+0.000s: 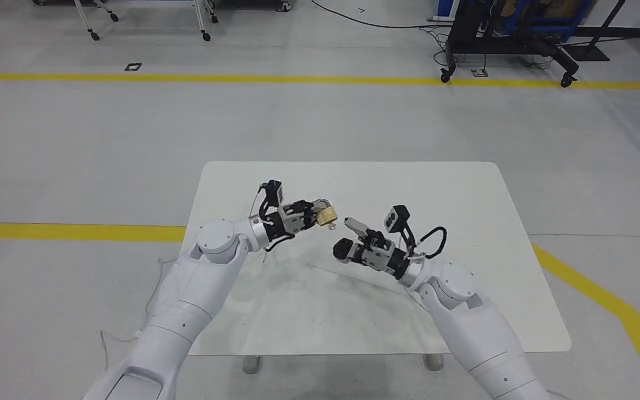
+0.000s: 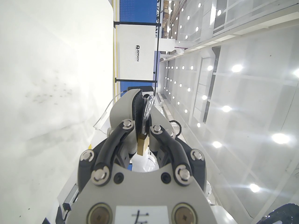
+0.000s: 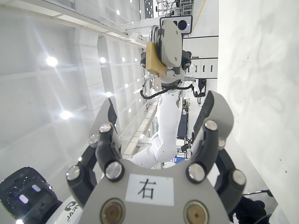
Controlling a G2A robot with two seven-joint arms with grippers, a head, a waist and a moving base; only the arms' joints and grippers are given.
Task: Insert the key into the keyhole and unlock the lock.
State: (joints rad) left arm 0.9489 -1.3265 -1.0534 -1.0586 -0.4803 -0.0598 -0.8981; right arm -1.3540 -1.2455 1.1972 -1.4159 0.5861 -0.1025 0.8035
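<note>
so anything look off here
Nothing damaged or spilled. One oddity: the right end effector is open and empty, while what looks like the key hangs from the padlock held in the left end effector.

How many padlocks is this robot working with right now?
1. The brass padlock is clamped in the left arm's jaws, held up above the white table, across from the right arm's open jaws.

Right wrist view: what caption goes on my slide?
Open right fingers face the lock clamped in the left fingers.
</note>
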